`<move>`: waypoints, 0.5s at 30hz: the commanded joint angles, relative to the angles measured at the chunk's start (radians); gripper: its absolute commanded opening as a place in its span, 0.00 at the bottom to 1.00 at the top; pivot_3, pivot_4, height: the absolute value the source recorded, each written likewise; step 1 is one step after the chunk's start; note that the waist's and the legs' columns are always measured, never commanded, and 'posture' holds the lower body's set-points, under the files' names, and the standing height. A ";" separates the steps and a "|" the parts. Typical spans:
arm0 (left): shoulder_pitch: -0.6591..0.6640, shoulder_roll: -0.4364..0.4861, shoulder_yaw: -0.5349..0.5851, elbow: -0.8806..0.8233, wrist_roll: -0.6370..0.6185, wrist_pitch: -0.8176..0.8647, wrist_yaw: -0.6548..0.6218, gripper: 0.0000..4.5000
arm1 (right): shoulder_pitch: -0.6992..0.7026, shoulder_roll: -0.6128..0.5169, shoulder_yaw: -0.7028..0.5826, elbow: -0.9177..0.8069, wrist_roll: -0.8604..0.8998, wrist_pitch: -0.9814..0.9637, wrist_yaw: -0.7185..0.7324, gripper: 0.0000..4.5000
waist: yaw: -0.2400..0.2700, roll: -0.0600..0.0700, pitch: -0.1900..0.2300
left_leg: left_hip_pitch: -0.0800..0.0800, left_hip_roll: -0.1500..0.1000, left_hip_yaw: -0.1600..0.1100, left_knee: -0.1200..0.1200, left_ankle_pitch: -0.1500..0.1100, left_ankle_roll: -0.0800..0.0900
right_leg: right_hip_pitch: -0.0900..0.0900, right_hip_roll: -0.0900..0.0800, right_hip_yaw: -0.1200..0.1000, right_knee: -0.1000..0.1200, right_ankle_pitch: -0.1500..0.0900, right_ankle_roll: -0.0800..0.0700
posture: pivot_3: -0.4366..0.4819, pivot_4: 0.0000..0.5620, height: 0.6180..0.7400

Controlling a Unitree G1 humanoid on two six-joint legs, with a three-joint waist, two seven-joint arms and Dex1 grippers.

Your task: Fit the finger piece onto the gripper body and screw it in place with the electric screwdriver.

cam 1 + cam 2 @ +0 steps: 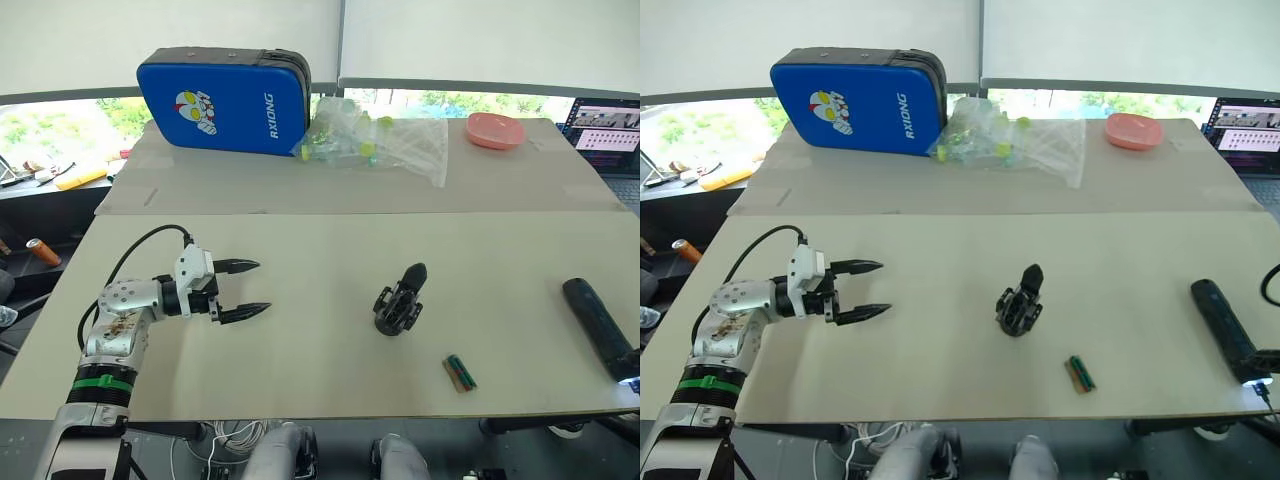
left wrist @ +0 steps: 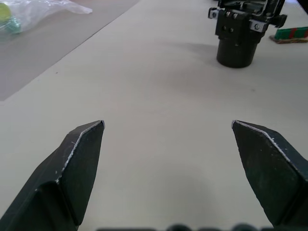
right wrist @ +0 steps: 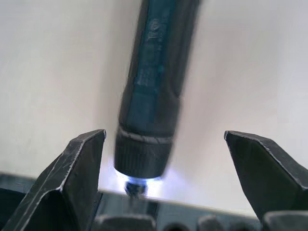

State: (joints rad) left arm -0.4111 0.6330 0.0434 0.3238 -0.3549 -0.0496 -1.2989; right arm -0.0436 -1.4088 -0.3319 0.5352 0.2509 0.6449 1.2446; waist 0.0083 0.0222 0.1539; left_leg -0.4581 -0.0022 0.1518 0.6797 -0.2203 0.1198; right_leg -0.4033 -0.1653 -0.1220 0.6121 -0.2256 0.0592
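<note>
The electric screwdriver [image 1: 597, 322] lay at the counter's [image 1: 320, 250] right edge, its lit tip toward the robot, between the spread jaws of the right gripper [image 3: 163, 144], which touched nothing. It looked stiff, smooth and fairly heavy, so a hold across the middle of the barrel would suit best. The gripper body [image 1: 399, 301] stood mid-counter, rigid and easily tipped, one finger pointing up. The left gripper [image 1: 245, 290] hovered well to its left, jaws apart and empty. The small striped item [image 1: 459, 373] nearby was perhaps a bit holder. The blue case [image 1: 224, 101] read "RXIONG"
</note>
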 commanded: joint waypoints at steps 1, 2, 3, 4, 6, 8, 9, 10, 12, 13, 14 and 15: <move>0.026 0.032 0.039 -0.025 0.009 -0.030 0.029 1.00 | 0.104 0.054 -0.354 -0.233 0.046 -0.105 0.098 0.99 | 0.000 0.000 0.000 | 0.000 0.000 0.000 0.000 0.000 0.000 | 0.000 0.000 0.000 0.000 0.000 0.000 | 0.48 0.27 1.00; 0.045 0.039 0.044 -0.036 0.018 -0.046 0.039 1.00 | 0.137 0.128 -0.460 -0.357 0.097 -0.171 0.153 0.99 | -0.001 -0.002 -0.001 | 0.000 0.001 0.000 -0.001 0.000 -0.001 | 0.000 0.000 0.000 0.000 0.000 0.000 | 0.48 0.27 1.00; 0.063 0.047 0.049 -0.046 0.026 -0.059 0.051 1.00 | 0.158 0.202 -0.540 -0.469 0.142 -0.243 0.189 0.99 | -0.002 -0.004 -0.001 | 0.001 0.002 0.000 -0.001 0.000 -0.001 | 0.001 0.001 -0.001 -0.001 0.000 -0.001 | 0.48 0.27 1.00; 0.080 0.054 0.055 -0.055 0.031 -0.068 0.059 1.00 | 0.177 0.267 -0.591 -0.564 0.191 -0.278 0.213 0.99 | -0.001 -0.005 0.000 | 0.002 0.002 0.000 -0.002 0.000 -0.001 | 0.002 0.002 -0.001 -0.001 0.000 -0.001 | 0.48 0.27 1.00; 0.104 0.064 0.064 -0.063 0.037 -0.083 0.074 1.00 | 0.214 0.351 -0.627 -0.685 0.231 -0.322 0.227 0.99 | 0.002 -0.005 0.000 | 0.002 0.002 -0.001 -0.003 0.000 -0.001 | 0.002 0.002 -0.001 -0.001 0.000 -0.001 | 0.48 0.27 1.00; 0.150 0.077 0.083 -0.083 0.045 -0.098 0.099 1.00 | 0.241 0.444 -0.583 -0.839 0.276 -0.358 0.197 0.99 | 0.005 -0.005 0.000 | 0.002 0.001 -0.001 -0.002 0.000 -0.001 | 0.002 0.002 -0.001 0.000 0.000 -0.001 | 0.48 0.27 1.00; 0.177 0.083 0.092 -0.098 0.047 -0.106 0.108 1.00 | 0.234 0.500 -0.555 -0.906 0.320 -0.359 0.157 0.99 | 0.005 -0.007 0.000 | 0.002 0.001 -0.001 -0.002 0.000 -0.001 | 0.002 0.001 -0.001 -0.001 0.001 -0.001 | 0.48 0.27 1.00; 0.200 0.089 0.100 -0.111 0.049 -0.117 0.116 1.00 | 0.241 0.543 -0.529 -0.953 0.340 -0.365 0.133 0.99 | 0.004 -0.009 -0.001 | 0.003 0.001 -0.001 -0.002 0.000 -0.001 | 0.002 0.000 -0.001 -0.001 0.001 -0.001 | 0.48 0.27 1.00; 0.234 0.100 0.112 -0.118 0.061 -0.150 0.133 1.00 | 0.319 0.608 -0.465 -1.004 0.306 -0.494 0.208 0.99 | 0.010 -0.009 -0.001 | 0.003 0.001 -0.002 -0.002 0.000 -0.001 | 0.002 -0.001 -0.001 -0.001 0.001 -0.001 | 0.48 0.27 1.00; 0.241 0.103 0.118 -0.117 0.066 -0.163 0.143 1.00 | 0.349 0.634 -0.447 -1.013 0.298 -0.534 0.224 0.99 | 0.017 -0.009 -0.001 | 0.003 0.000 -0.002 -0.002 0.000 -0.001 | 0.002 -0.001 0.000 -0.001 0.001 -0.001 | 0.48 0.27 1.00; 0.245 0.104 0.120 -0.116 0.068 -0.172 0.150 1.00 | 0.367 0.648 -0.436 -1.017 0.297 -0.560 0.226 0.99 | 0.019 -0.009 -0.001 | 0.003 0.000 -0.002 -0.002 0.000 -0.001 | 0.002 -0.001 0.000 -0.001 0.001 -0.001 | 0.48 0.27 1.00; 0.248 0.103 0.126 -0.116 0.069 -0.176 0.164 1.00 | 0.382 0.666 -0.425 -1.009 0.293 -0.581 0.215 0.99 | 0.020 -0.009 -0.001 | 0.003 0.000 -0.002 -0.002 0.000 -0.001 | 0.002 -0.001 0.000 -0.001 0.001 -0.001 | 0.48 0.27 1.00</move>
State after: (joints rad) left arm -0.1554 0.7205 0.1388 0.2346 -0.2891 -0.1965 -1.1568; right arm 0.3317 -0.7498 -0.7470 -0.4630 0.5456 0.1232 1.4609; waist 0.0284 0.0131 0.1534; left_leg -0.4554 -0.0029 0.1502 0.6778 -0.2201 0.1187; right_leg -0.4016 -0.1661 -0.1215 0.6109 -0.2239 0.0589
